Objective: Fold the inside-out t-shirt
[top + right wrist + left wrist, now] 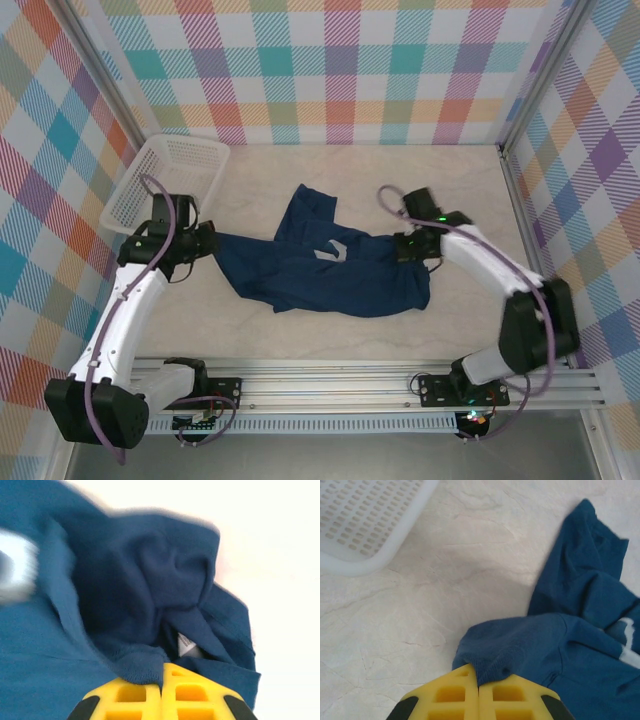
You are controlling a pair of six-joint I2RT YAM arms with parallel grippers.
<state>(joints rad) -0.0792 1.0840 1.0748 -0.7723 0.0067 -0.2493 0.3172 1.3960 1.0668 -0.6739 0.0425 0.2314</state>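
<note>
A pale, marble-patterned tabletop (400, 180) carries two things. A crumpled navy inside-out t-shirt (330, 275) lies spread across the centre of the frame, and a white perforated basket (175, 175) sits in the upper left, apart from the shirt.

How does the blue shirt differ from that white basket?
The t-shirt is dark blue and lies crumpled mid-table; the basket is white, slotted, and sits at the far left corner. The left pincer and right pincer grip the t-shirt; neither touches the basket. Both things rest on the table.
</note>
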